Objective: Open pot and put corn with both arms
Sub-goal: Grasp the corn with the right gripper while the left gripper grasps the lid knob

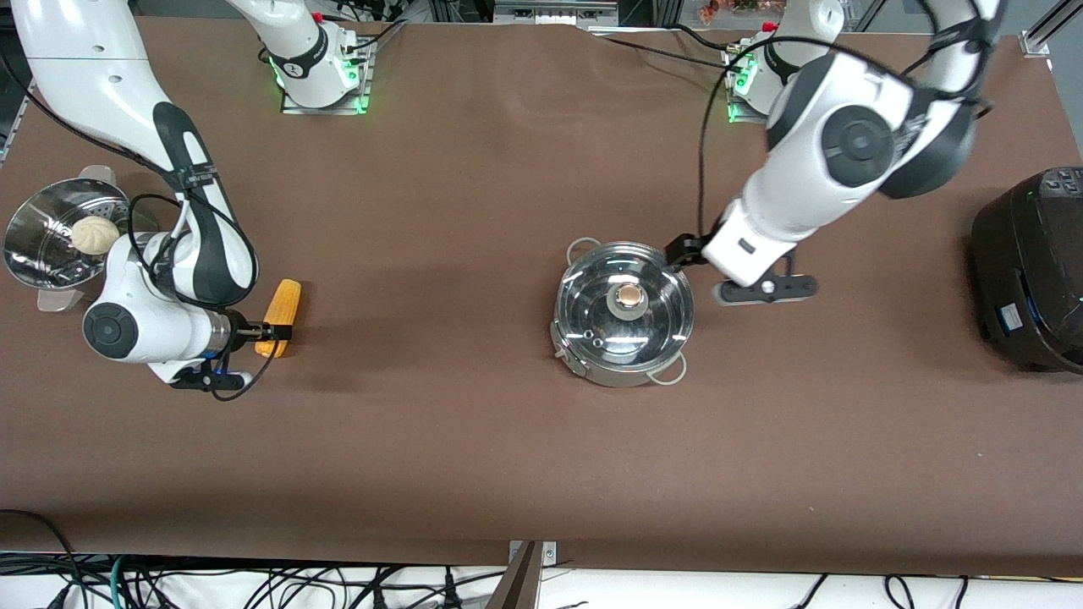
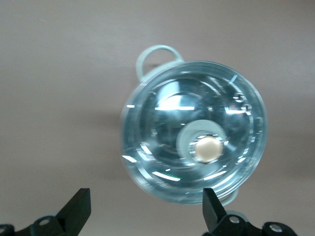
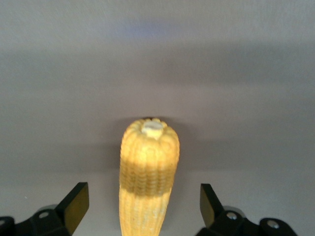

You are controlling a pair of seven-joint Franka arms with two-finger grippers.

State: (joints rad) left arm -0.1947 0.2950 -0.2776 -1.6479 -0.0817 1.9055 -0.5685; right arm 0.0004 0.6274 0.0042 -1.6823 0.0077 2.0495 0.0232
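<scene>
The steel pot [image 1: 616,372] stands mid-table with its glass lid [image 1: 588,309] on, the copper knob [image 1: 629,295] at the centre. My left gripper [image 1: 682,251] hovers open and empty at the pot's rim, on the side toward the left arm's end. In the left wrist view the lidded pot [image 2: 162,137] and knob [image 2: 207,148] lie just past the open gripper [image 2: 146,209]. The corn [image 1: 283,309] lies on the table toward the right arm's end. My right gripper [image 1: 269,331] is open around the cob's nearer end; in the right wrist view the corn [image 3: 147,167] sits between the fingers [image 3: 142,206] without touching them.
A perforated steel steamer [image 1: 38,254] holding a pale bun [image 1: 93,234] sits at the right arm's end of the table. A large black cooker [image 1: 1028,266] stands at the left arm's end. Brown tabletop lies between corn and pot.
</scene>
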